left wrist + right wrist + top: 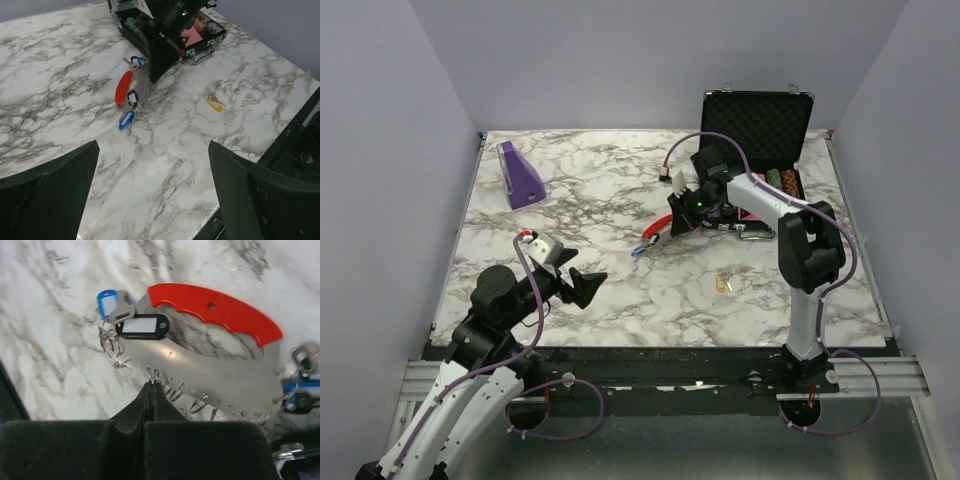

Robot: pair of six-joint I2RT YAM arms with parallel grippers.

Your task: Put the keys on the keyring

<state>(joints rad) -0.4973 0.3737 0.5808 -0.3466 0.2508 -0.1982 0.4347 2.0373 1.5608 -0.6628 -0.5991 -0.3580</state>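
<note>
The keyring [220, 365] hangs just over the marble table: a red crescent piece [215, 310] on a grey metal plate with small wire rings along its edge, also seen from above [650, 238]. My right gripper [151, 386] is shut, its tips pinching one wire ring at the plate's edge. A blue-headed key [106, 301] and a black tag [142, 325] hang at one end, and another blue key [300, 387] at the other. The yellow key [723, 284] lies alone, also in the left wrist view [214, 103]. My left gripper [153, 150] is open and empty, above the table's near left.
An open black case of poker chips [760, 130] stands at the back right, just behind the right arm. A purple wedge-shaped object [520, 175] sits at the back left. The table's front edge [280, 145] runs well in front of the yellow key.
</note>
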